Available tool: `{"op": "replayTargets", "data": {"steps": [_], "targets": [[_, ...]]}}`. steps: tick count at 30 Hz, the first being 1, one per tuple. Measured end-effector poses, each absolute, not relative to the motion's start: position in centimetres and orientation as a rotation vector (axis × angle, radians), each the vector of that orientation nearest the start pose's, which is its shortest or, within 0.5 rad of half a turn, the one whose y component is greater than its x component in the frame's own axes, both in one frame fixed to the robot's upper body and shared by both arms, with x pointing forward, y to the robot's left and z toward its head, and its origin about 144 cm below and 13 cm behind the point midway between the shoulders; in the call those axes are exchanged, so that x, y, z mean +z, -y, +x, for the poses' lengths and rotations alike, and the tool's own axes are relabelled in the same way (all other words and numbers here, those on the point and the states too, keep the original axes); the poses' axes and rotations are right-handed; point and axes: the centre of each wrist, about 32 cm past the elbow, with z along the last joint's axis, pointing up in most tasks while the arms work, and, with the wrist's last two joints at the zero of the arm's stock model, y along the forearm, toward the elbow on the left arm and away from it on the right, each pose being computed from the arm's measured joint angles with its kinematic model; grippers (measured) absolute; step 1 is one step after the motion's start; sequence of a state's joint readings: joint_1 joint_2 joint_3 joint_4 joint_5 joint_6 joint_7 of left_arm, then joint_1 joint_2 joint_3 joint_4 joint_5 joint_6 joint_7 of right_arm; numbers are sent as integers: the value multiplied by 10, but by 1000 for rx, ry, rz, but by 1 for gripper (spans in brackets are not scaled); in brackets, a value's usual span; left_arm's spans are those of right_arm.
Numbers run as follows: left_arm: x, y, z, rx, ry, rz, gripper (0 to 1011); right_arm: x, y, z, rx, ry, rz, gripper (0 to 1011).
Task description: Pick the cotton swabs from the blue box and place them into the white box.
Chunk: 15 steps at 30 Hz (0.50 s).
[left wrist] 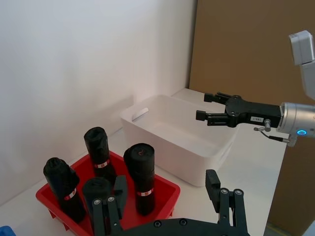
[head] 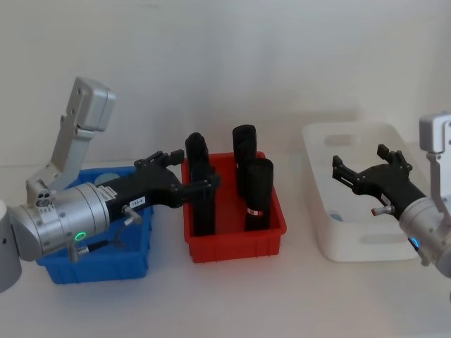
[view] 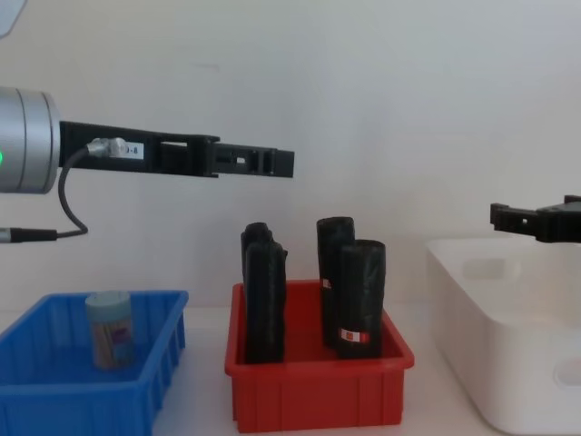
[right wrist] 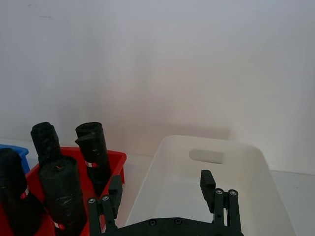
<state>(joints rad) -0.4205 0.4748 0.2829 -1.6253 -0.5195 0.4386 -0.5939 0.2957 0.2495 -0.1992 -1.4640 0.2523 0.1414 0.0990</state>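
A single jar of cotton swabs (view: 110, 329), clear with a pale blue cap and packed with tan sticks, stands upright inside the blue box (view: 82, 400), near its far wall. The blue box is a low, open-topped bin of bright blue plastic on the robot's left. The white box (head: 359, 243), a large glossy tub with rounded corners and an oval handle hole in its far wall, sits well apart on the right; a faint bluish spot on its floor is too small to identify.
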Motion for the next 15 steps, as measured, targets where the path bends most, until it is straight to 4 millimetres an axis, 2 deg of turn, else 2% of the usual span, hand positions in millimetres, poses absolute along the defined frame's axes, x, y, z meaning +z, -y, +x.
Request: {"op": "replayTargets", "data": {"steps": [15], "targets": [[1264, -249, 527, 866, 50, 125, 1004, 1196, 244, 493, -1277, 59, -9, 1001]]}}
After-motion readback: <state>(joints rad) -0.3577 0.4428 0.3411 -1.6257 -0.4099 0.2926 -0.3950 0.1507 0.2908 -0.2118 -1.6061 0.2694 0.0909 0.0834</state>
